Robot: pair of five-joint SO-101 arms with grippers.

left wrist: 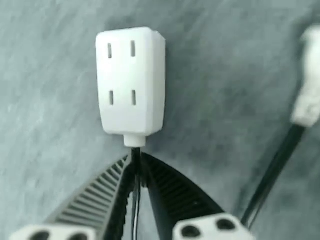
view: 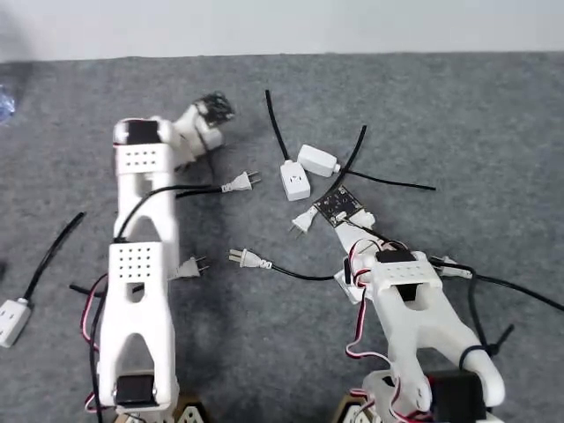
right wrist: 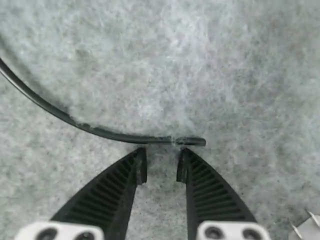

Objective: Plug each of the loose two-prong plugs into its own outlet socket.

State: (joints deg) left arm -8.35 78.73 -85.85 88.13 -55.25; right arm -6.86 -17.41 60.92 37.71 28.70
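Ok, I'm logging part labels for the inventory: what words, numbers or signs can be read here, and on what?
None can be read.
The white outlet block is blank apart from its slots, its cord bare; any marks on the small circuit board are too small to read.

A grey cloth (view: 458,115), rough and felt-like, is covering the table and looking matt throughout. The outlet socket (left wrist: 131,82) is showing smooth white plastic with a faint sheen. The left gripper (left wrist: 135,162) and the right gripper (right wrist: 161,165) are showing matt black plastic, ribbed on the outer faces. The black cord (right wrist: 100,131) is looking smooth and slightly glossy. The left arm (view: 141,264) is wearing matt white plastic, and the plug (view: 240,182) beside it is showing bare metal prongs.
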